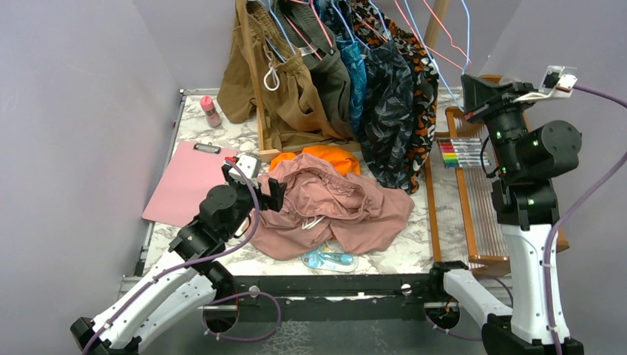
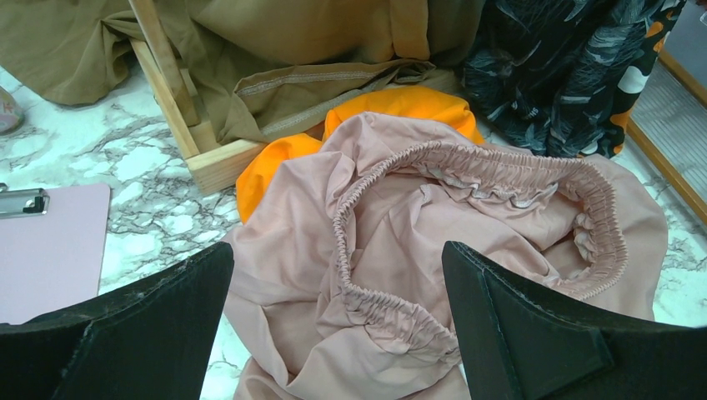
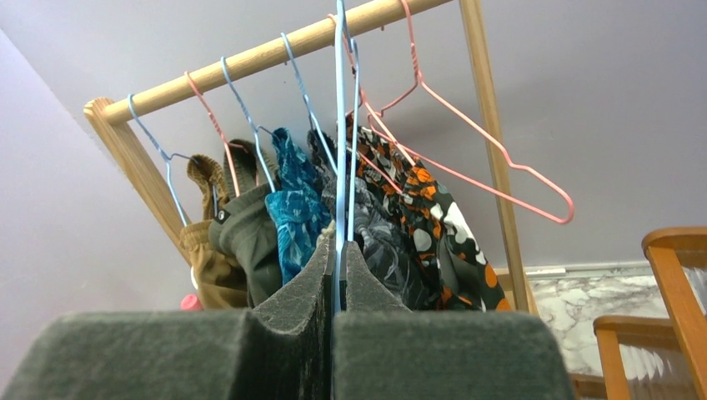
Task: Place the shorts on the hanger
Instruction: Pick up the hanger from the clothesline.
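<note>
left tool [image 2: 338, 254] spread wide, aimed at shorts [image 2: 500, 217] waistband on counter [image 2: 158, 192], probably for pickup; hanger [image 3: 340, 100] pinched by right tool [image 3: 335, 250], held high for loading

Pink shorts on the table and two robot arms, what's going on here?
The right end effector is shut on a thin light blue wire hanger, up by the wooden clothes rack. The left end effector is open, facing the dusty pink fabric shorts, which lie crumpled on the marble table. The shorts are not on the hanger yet.
</note>
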Controlling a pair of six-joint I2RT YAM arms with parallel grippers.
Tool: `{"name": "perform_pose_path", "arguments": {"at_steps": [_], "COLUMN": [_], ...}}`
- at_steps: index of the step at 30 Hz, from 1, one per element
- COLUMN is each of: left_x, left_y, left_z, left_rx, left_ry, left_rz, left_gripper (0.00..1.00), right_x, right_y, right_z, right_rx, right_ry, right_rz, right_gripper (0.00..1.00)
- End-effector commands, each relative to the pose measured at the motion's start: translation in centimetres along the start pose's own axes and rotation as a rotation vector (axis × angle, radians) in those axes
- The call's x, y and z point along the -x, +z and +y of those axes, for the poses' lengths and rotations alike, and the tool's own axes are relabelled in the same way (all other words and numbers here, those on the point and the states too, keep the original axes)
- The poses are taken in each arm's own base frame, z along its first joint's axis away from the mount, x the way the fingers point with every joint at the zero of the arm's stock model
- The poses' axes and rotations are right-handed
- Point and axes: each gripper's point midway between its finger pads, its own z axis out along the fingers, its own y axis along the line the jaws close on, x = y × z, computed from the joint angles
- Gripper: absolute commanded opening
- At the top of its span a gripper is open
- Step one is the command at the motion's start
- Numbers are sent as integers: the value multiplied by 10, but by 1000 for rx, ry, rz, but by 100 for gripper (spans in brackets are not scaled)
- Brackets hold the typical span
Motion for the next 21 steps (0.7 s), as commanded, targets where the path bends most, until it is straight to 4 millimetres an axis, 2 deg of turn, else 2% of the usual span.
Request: {"name": "perform_pose_path", "arguments": {"at_steps": [1,8,15,17,19,21], "left_x": [7,9,22,29,43,65], "left_y": [-3,-4,-14,-19,-28,-40], "left_z": [1,6,25,33,36,38], "left_rx": [7,34,130,171,179,181], "left_ry": [-2,-5,-40,-67,-85,-100], "left_rz": [-29,-32,-98,-130,-182,-240], "left_gripper": [98,98,98,98,98,98], "right_x": [-3,3,19,25,24,16], "right_y": [-21,-49,-70,-76,-81,-89], "right_z": [-3,7,26,44,74,105], "right_rx": [-49,-33,25,116,281,469], "right_ry": [42,50,13,-6,-25,-28], "right_rz": [21,10,-11,-21,-8,32], "right_gripper": [1,1,1,1,1,1]}}
